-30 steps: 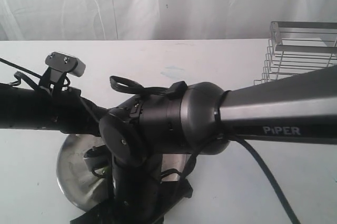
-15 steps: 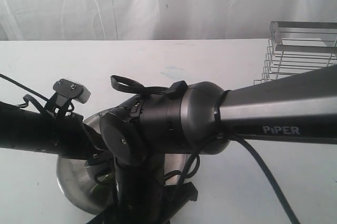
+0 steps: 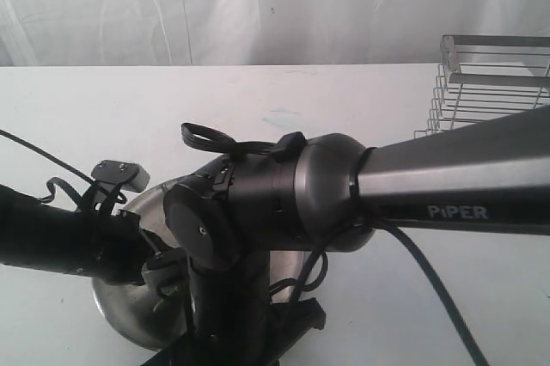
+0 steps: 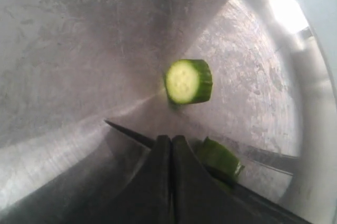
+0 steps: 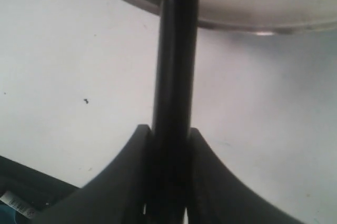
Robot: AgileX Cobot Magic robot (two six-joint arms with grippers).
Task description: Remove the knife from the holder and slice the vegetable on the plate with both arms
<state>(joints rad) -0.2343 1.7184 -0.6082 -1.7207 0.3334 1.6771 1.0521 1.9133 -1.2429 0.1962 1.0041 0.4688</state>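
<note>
The right gripper [image 5: 171, 132] is clenched on the black handle of the kitchen knife [image 5: 175, 50], a finger pressed against each side. The handle runs out over the white table [image 5: 68, 61] towards the rim of the steel plate [image 5: 242, 8]. The left gripper [image 4: 171, 140] is clamped tight with nothing between its fingers, low over the plate's scuffed floor; whether it touches I cannot tell. The vegetable [image 4: 220, 160], green, lies on the plate just beside those fingertips (partly hidden by a finger). A round cut slice [image 4: 188, 81] with a pale face lies on the plate too, apart from the gripper. A dark pointed blade tip [image 4: 126, 130] shows at the fingers' other side. In the exterior view the plate sits at the near edge, left of centre, largely covered by the left arm [image 3: 51, 241] and the right arm [image 3: 447, 177]. The wire-rack holder [image 3: 490, 82] stands at the far right, well apart.
</note>
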